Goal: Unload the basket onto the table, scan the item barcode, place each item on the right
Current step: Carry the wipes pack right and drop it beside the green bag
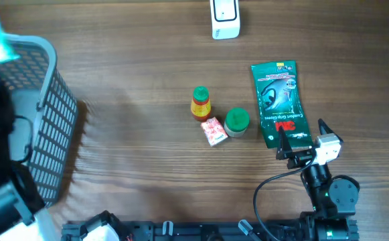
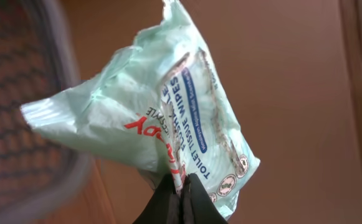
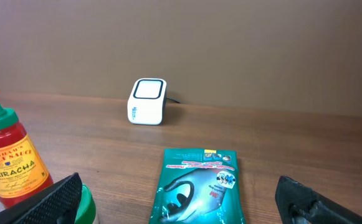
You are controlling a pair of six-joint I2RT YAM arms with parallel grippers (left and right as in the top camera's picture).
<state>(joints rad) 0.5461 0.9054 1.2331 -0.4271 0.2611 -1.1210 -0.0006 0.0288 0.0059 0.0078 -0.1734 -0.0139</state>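
Pinching wipes pack (image 2: 168, 124) edge, left claw (image 2: 182, 186) near basket rim (image 2: 75, 163); right claw (image 1: 300, 134) wide.

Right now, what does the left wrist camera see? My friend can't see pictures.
The left hand is shut on a pale green wipes pack, pinching it near the bottom of the picture. A blurry basket fills the left side.

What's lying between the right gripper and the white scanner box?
The green 3M glove pack lies flat between the right gripper and the white scanner, with bare tabletop beyond it. The right wrist view shows this.
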